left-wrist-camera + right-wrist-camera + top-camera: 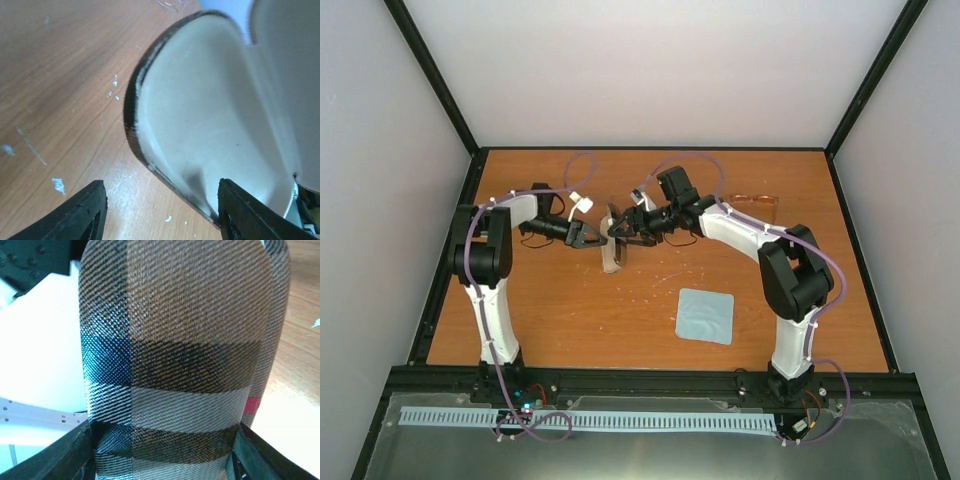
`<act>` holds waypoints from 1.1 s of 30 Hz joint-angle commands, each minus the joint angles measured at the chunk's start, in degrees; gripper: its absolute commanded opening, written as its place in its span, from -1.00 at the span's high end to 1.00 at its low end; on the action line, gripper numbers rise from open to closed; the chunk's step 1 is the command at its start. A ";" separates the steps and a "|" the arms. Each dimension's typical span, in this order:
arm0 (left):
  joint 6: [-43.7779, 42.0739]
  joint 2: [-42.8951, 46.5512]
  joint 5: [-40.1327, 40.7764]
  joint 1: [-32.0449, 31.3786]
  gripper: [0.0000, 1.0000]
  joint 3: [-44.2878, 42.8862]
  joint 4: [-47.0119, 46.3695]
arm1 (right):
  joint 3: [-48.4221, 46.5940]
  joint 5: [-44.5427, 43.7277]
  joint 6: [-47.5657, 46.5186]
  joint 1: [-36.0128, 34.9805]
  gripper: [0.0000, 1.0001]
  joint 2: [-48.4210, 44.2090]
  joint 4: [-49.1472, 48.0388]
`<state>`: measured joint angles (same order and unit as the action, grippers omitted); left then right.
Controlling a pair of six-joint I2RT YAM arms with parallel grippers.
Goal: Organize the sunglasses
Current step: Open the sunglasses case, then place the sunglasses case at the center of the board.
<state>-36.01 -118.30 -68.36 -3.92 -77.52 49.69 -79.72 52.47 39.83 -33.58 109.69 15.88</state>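
The brown oval case [612, 250] with grey stripes stands open at mid-table between both grippers. My right gripper [626, 232] is shut on the case's raised lid, whose plaid outside [180, 340] fills the right wrist view between the fingers [75, 450]. My left gripper [590, 237] is open at the case's left side. In the left wrist view its gripper [161, 192] spans the rim of the cream-lined shell [200, 125], the right finger [240, 210] at the rim. The orange-tinted sunglasses [760, 203] lie on the table at the back right, apart from both grippers.
A light blue square cloth [706, 315] lies flat on the wooden table [570, 320], front right of the case. Black frame rails run along the table's edges. Small white specks [58, 184] dot the wood near the case.
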 commanded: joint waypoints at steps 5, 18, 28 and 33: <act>-1.31 -2.15 9.21 -1.26 -0.24 -1.36 -2.56 | -1.74 6.46 -3.69 -1.04 0.94 -4.40 -4.07; 2.17 -0.84 12.71 -0.78 -0.32 -5.36 -5.23 | -6.93 1.73 -17.57 1.04 0.94 5.37 17.61; 4.87 -2.64 18.70 -0.73 -0.34 -9.67 -7.57 | -11.18 2.63 -22.76 3.01 0.94 14.01 24.48; 5.69 -6.74 21.81 -1.60 0.03 -13.96 -6.41 | -13.75 3.38 -26.09 3.89 0.90 18.00 28.61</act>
<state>-31.16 -121.60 -50.02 -4.91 -87.00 43.27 -90.83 54.17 17.61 -30.48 125.47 40.18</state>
